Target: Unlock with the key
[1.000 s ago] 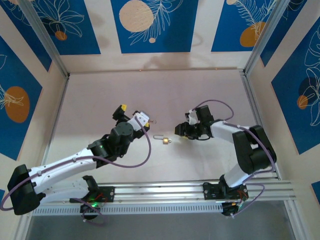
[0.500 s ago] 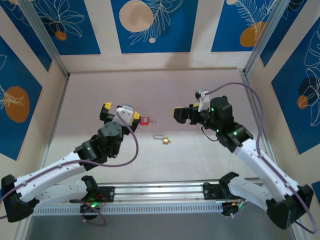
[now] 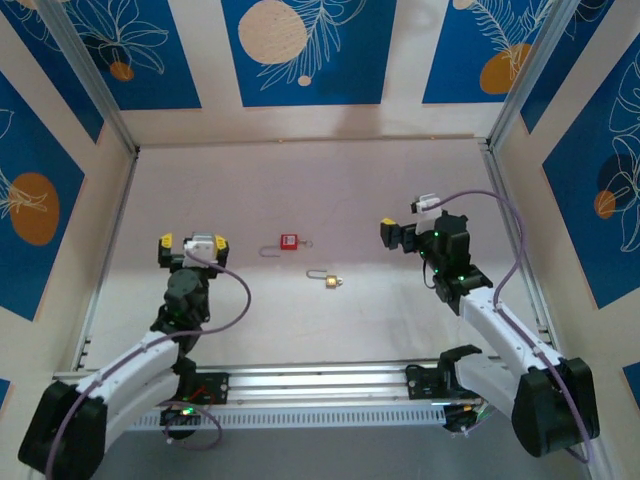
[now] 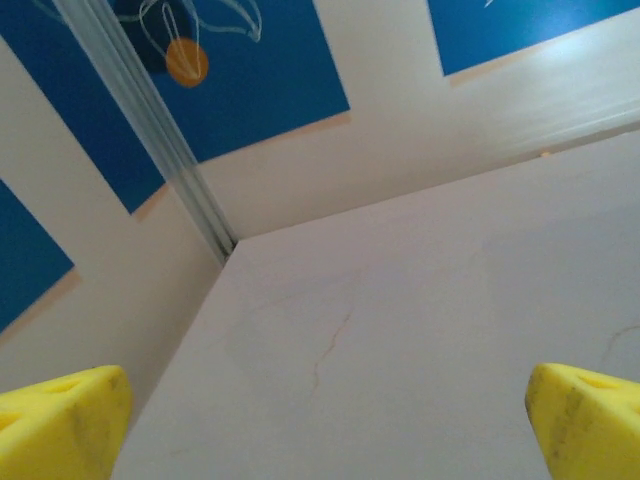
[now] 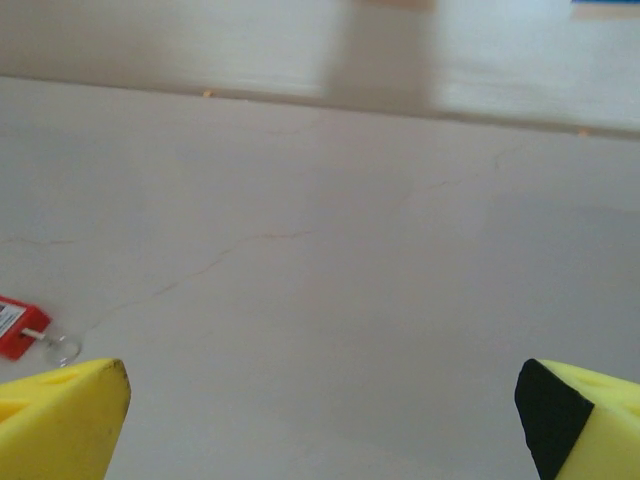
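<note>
A small brass padlock (image 3: 331, 281) lies on the table near the middle, its shackle pointing left. A red padlock, with a key and ring in its right end, lies flat just up and left of the brass padlock. The red padlock (image 5: 18, 325) also sits at the left edge of the right wrist view. My left gripper (image 3: 192, 247) hovers well to the left of the key, open and empty, and its yellow fingertips (image 4: 60, 420) stand far apart. My right gripper (image 3: 393, 234) is to the right of the padlock, open and empty, with its fingertips (image 5: 62, 412) wide.
The pale table (image 3: 330, 190) is walled by panels with blue prints; metal posts (image 3: 110, 110) stand at the back corners. An aluminium rail (image 3: 330, 380) carrying both arm bases runs along the near edge.
Both arms have drawn back from the centre toward their own sides. The right gripper has opened. The red padlock with its key now lies uncovered on the table; the brass padlock has not moved.
</note>
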Tool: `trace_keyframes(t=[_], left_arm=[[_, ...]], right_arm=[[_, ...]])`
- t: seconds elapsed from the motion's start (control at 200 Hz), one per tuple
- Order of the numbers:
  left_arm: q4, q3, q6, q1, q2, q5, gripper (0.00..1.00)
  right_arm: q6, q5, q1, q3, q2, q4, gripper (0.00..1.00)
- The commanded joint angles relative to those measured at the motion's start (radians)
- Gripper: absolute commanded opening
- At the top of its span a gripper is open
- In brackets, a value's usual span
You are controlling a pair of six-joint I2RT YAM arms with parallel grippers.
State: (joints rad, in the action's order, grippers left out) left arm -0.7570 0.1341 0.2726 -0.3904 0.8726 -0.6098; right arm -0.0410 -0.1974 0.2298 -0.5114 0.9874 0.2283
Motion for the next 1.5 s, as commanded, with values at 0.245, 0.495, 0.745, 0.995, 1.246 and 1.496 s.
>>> trace_keyframes(t=[0.245,0.495,0.745,0.995,1.246,1.496], left_arm=[[-0.623,-0.020,-0.046,0.097,0.563,0.128,1.00],[-0.577,0.045,-0.148,0.180,0.699,0.273,1.00],[-0.316,0.187,-0.195,0.216,0.706,0.264,1.00],[-0.270,0.206,-0.216,0.245,0.702,0.298,1.00],[-0.269,0.206,-0.216,0.245,0.701,0.298,1.00],[-0.268,0.206,-0.216,0.245,0.701,0.298,1.00]], right_arm=[[0.066,0.216,-0.132,0.148,0.227,0.382,0.99],[0.008,0.289,-0.234,0.213,0.504,0.763,0.99],[-0.060,0.201,-0.256,0.091,0.543,0.583,0.99],[-0.056,0.197,-0.253,0.087,0.540,0.570,0.99],[-0.047,0.161,-0.238,0.086,0.539,0.563,0.99],[-0.045,0.158,-0.234,0.086,0.539,0.566,0.99]])
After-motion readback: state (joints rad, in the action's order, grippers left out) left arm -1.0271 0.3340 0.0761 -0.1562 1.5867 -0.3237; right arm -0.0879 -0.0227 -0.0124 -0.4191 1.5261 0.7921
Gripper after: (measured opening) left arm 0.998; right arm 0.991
